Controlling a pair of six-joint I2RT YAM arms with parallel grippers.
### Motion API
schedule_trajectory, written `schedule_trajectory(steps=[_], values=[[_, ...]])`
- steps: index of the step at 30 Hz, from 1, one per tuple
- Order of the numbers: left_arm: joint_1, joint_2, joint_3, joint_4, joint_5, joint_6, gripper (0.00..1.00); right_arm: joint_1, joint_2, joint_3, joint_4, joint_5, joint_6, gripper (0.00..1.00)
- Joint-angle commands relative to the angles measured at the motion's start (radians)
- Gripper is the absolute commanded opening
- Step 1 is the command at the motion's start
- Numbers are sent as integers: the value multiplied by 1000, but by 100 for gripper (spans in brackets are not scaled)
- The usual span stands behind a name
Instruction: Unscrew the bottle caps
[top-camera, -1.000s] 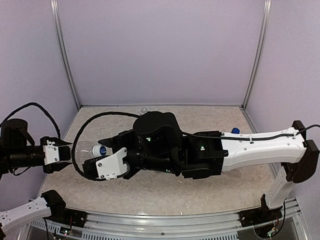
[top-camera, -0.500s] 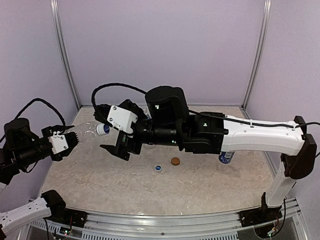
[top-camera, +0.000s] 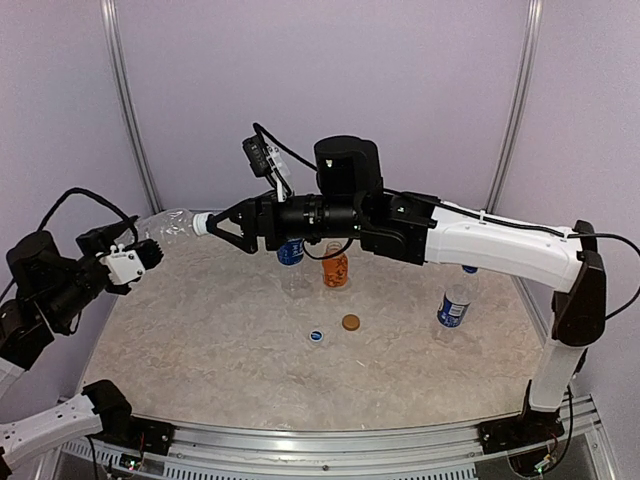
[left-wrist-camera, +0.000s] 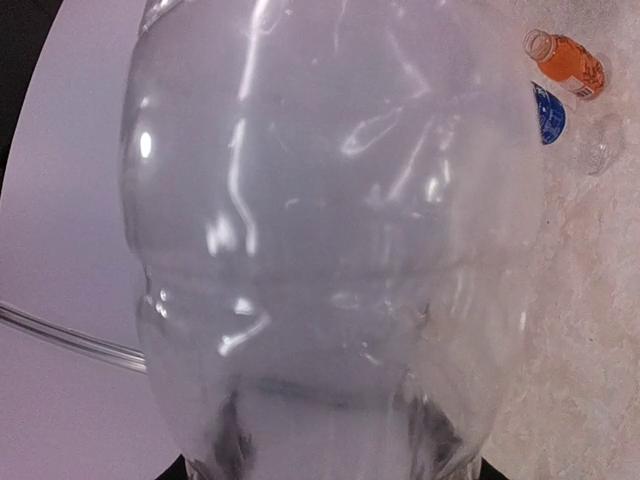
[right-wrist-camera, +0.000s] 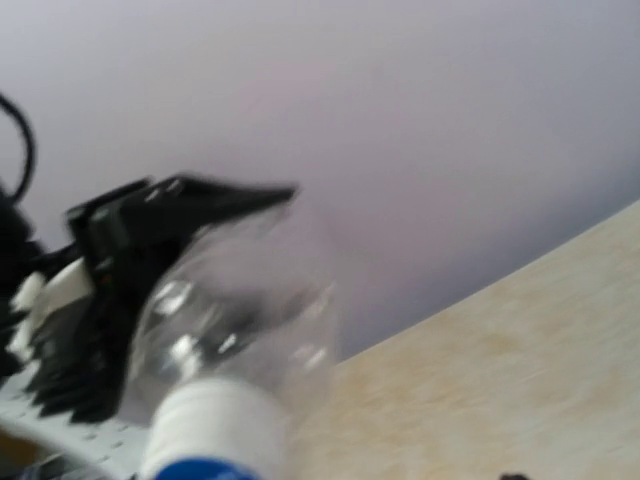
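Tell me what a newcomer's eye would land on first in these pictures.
First comes the clear unlabelled bottle, held sideways in the air at the left by the left gripper, with the right gripper stretched across to its cap end. Then, on the table, the orange bottle stands at the middle back, with a blue cap and a brown cap lying loose in front of it.

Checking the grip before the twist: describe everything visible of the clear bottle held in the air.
The bottle is clear, ribbed, unlabelled plastic. It lies nearly level in the air, its base end shut in the left claw. Its white neck ring and blue cap point at the right claw, whose fingers stand open by the cap.
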Motion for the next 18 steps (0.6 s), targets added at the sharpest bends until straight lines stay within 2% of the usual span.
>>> schedule_trajectory(steps=[1,7,9,14,18], values=[[-4,4,-13,44,-11,18,36,9,45,37,49,-117,93,70],[-4,-1,-19,25,-8,15,36,9,58,39,73,-137,93,66],[-4,-3,-22,26,-7,16,37,11,67,59,68,-141,88,59],[-5,1,-21,19,-3,16,37,11,97,110,29,-114,65,36],[-5,0,-16,14,-1,8,37,10,121,144,-22,-126,52,2]])
